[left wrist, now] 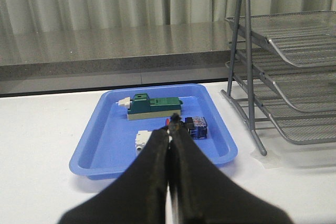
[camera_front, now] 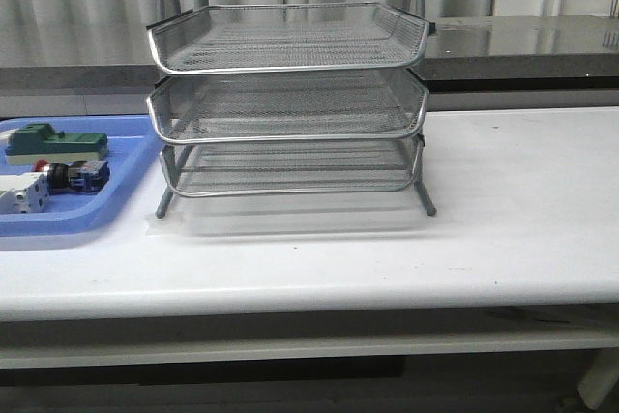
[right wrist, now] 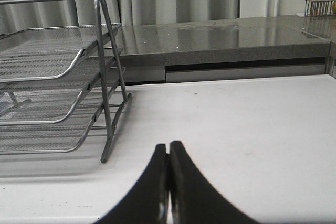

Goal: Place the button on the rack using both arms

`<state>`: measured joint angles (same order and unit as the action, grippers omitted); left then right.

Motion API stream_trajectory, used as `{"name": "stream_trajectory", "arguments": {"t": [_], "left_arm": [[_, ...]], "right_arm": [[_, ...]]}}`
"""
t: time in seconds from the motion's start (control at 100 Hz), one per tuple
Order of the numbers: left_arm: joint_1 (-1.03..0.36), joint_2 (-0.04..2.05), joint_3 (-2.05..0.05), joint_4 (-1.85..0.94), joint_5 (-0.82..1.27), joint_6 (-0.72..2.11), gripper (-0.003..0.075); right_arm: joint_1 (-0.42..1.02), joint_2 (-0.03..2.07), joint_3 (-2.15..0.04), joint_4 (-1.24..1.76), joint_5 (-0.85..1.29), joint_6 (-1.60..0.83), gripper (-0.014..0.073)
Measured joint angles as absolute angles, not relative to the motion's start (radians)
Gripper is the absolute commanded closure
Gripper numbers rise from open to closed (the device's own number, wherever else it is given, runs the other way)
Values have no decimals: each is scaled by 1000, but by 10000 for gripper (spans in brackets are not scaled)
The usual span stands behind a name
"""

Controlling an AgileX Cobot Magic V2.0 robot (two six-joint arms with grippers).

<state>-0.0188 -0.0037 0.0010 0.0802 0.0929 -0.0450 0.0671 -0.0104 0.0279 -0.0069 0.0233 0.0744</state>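
Your clenched grippers, left (left wrist: 169, 129) and right (right wrist: 168, 148), flank the mesh rack (camera_front: 287, 103); the button (camera_front: 73, 175) lies in the smooth blue tray (camera_front: 58, 218) at the table's (camera_front: 503, 229) left edge.

rack (camera_front: 287, 103): silver wire mesh, shiny metal frame
tray (camera_front: 92, 212): smooth blue plastic, slight sheen
table (camera_front: 484, 229): white, smooth, matt
counter (right wrist: 220, 38): speckled grey stone, glossy
left gripper (left wrist: 170, 128): matt black fingers
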Motion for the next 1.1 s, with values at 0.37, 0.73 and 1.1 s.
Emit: {"name": "stream_trajectory", "arguments": {"t": [0.37,0.73,1.1], "left_arm": [[-19,-4,1,80,93,-45,741],[-19,-4,1,80,93,-45,741],[-19,-4,1,80,93,-45,741]], "right_arm": [[67,-10,28,-7,23,74,650],[67,-10,28,-7,23,74,650],[67,-10,21,14,50,74,650]]}}
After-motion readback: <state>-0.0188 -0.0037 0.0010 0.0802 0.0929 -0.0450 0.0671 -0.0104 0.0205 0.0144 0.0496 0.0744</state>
